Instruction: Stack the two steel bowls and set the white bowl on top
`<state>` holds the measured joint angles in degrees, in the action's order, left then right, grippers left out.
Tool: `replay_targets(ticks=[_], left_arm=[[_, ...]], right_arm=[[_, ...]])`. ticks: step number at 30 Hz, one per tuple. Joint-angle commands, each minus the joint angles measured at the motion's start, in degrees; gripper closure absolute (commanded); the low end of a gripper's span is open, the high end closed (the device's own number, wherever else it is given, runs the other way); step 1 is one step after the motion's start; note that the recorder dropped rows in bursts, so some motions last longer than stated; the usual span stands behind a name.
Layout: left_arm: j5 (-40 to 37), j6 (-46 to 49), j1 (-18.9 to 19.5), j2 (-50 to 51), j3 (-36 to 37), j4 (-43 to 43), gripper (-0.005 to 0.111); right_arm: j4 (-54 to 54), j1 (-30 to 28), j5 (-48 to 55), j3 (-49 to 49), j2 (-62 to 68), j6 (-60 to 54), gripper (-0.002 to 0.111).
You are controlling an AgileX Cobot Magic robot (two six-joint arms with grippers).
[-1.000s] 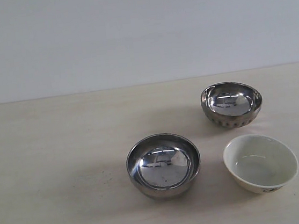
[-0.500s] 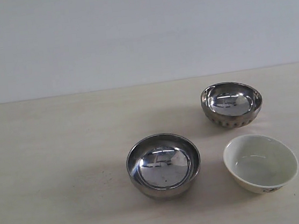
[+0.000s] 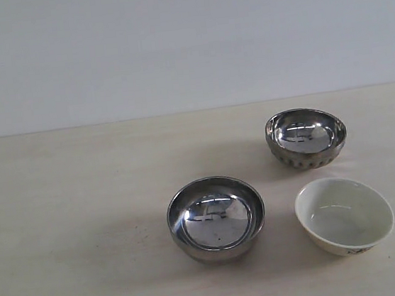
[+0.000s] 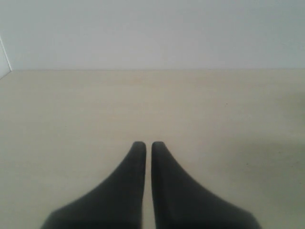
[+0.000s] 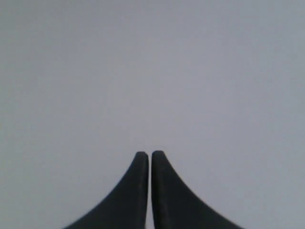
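Pale wood-grain counter [image 3: 71,227] runs bare across the whole left half of the exterior view, back to its far edge against a flat grey-white wall [image 3: 171,44]. All three bowls sit right of the middle, each apart from the others. The smooth steel bowl [image 3: 216,219] stands upright nearest the centre, round and mirror-bright, with open counter all around it. Behind it and to the right, close to the far edge, the dimpled steel bowl [image 3: 306,138] tilts a little toward the camera, a row of small dimples low on its side. The white bowl [image 3: 344,215], glossy cream ceramic with a dark mark low on its outside, sits in front of the dimpled one, near the front right. Neither arm shows in this view. The left gripper [image 4: 148,144] has its matte black curved fingers together, a thin slit between them, above bare counter. The right gripper [image 5: 149,154] is likewise closed on nothing, against a plain pale grey surface.
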<state>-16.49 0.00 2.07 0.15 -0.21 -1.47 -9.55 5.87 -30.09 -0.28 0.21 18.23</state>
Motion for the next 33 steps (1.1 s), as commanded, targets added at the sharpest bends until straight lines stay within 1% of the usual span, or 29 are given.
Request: replay_targets(ticks=[1, 5, 9, 14, 23, 29, 31, 33], left_arm=[[0.2, -0.5, 0.2, -0.1, 0.2, 0.4, 0.103], [0.2, -0.5, 0.2, -0.1, 0.2, 0.4, 0.103], [0.2, -0.5, 0.2, -0.1, 0.2, 0.4, 0.103], [0.2, -0.5, 0.2, -0.1, 0.2, 0.4, 0.103], [0.2, -0.5, 0.2, -0.1, 0.2, 0.4, 0.103], [0.2, -0.5, 0.2, -0.1, 0.2, 0.4, 0.103], [0.2, -0.5, 0.2, -0.1, 0.2, 0.4, 0.103], [0.2, -0.5, 0.2, -0.1, 0.2, 0.4, 0.103]], right_arm=[[0.1, -0.2, 2.8, -3.9, -0.2, -0.2, 0.108], [0.1, -0.2, 16.5, -12.0, 0.6, -0.1, 0.108], [0.1, -0.2, 24.4, -19.5, 5.5, 1.1, 0.108], [0.1, -0.2, 33.7, -29.4, 16.5, 1.1, 0.108], [0.0, 0.0, 46.7, -46.0, 37.8, -2.4, 0.108], [0.0, 0.0, 53.0, -52.7, 51.5, -6.2, 0.108], [0.3, 0.0, 53.6, -54.2, 56.1, -6.1, 0.105], [1.2, 0.0, 53.5, -55.3, 60.4, -5.8, 0.097]])
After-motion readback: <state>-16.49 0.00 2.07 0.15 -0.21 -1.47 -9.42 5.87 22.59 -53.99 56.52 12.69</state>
